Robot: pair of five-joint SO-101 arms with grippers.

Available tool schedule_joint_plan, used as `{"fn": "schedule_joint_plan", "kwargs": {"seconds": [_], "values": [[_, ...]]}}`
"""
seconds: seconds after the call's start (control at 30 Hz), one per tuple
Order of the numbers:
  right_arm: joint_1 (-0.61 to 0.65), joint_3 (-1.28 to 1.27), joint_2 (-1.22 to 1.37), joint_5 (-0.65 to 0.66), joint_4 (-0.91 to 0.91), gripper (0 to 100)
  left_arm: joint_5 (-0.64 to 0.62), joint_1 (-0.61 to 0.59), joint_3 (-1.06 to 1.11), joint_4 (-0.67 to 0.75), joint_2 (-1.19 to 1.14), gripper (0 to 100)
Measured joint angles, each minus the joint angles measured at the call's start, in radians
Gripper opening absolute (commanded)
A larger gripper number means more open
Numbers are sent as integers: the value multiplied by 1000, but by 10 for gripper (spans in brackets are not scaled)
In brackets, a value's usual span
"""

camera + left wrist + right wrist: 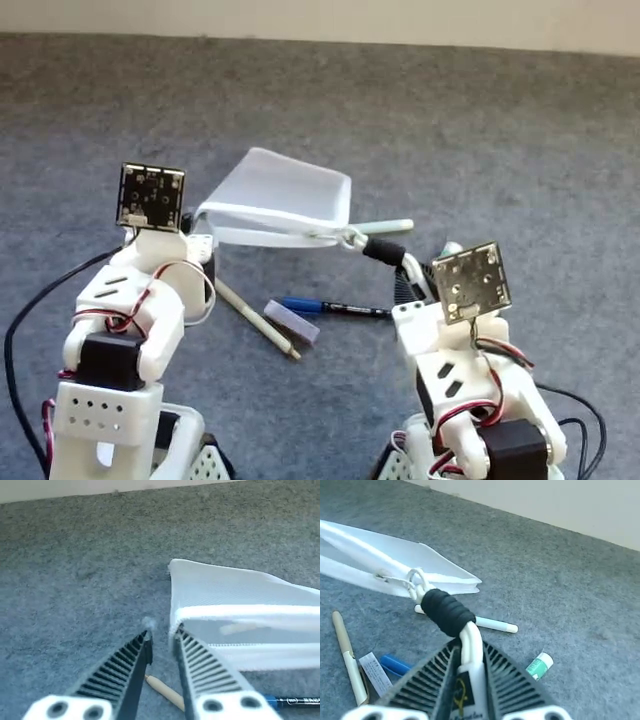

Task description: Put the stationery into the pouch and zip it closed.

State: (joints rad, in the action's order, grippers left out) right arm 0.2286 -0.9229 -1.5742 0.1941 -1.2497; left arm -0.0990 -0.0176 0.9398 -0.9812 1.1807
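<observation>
1. Pouch (285, 195) is held above grey carpet (450, 120) between both grippers.
2. Left gripper (161, 636) sits at its end, jaws slightly apart.
3. Right gripper (470, 647) is clamped on the zip pull (447, 611).
4. Beige pen (255, 318), blue pen (335, 308) and eraser (292, 322) lie outside it.

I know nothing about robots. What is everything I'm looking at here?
pouch: 1, white mesh, above mid-mat, between the two pincers
pull: 1, white cord with a black wrap, at the pouch's end
beige pen: 1, beige, in front of the pouch
block: 1, grey-lilac, by the beige pen's tip; maybe an eraser
blue pen: 1, blue cap and black barrel, next to the block
white pen: 1, white, beyond the pull
tube: 1, green and white, near the right arm
mat: 1, grey, under everything
left pincer: 1, black fingers, open, at the pouch's corner
right pincer: 1, black fingers, shut on the pull
</observation>
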Motion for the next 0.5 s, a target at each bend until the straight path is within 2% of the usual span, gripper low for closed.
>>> {"fn": "schedule_joint_plan", "kwargs": {"seconds": [0.13, 0.33, 0.5], "values": [[-15, 2, -8, -21, 0, 5, -44, -2, 3, 0, 0, 161], [-15, 2, -8, -29, 0, 5, -48, -2, 37, 2, 0, 161], [-15, 2, -8, -29, 0, 5, -48, -2, 63, 55, -54, 161]]}}
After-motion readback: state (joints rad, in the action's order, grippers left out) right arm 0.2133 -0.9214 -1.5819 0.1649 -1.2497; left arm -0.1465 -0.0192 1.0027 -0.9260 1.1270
